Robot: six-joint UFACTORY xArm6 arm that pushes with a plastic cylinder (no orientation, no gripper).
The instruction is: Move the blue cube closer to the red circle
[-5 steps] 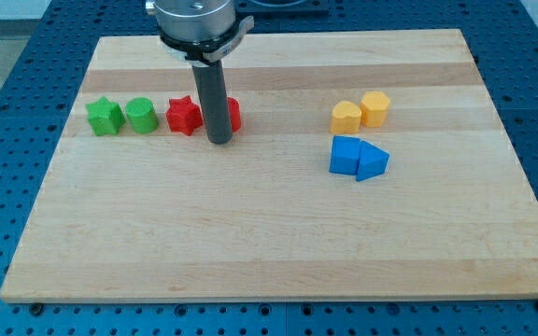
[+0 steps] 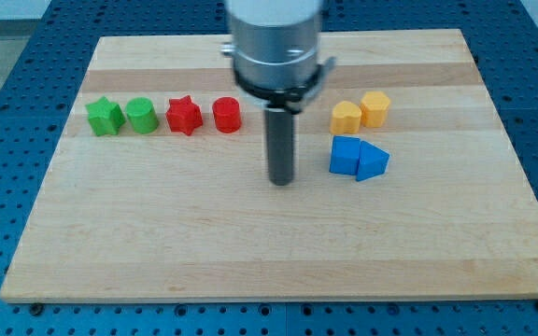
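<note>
The blue cube (image 2: 345,154) sits right of the board's middle, touching a blue triangular block (image 2: 373,161) on its right. The red circle (image 2: 227,115) stands in the left row, right of a red star (image 2: 184,116). My tip (image 2: 280,181) rests on the board between them, a short way left of the blue cube and below-right of the red circle, touching neither.
A green star (image 2: 105,117) and a green cylinder (image 2: 141,115) stand at the left end of the row. Two yellow blocks (image 2: 346,117) (image 2: 375,108) sit just above the blue pair. The wooden board (image 2: 269,252) ends in blue perforated table all around.
My tip has moved right and down, from in front of the red circle to a spot just left of the blue cube. The red circle is now uncovered. No block has moved.
</note>
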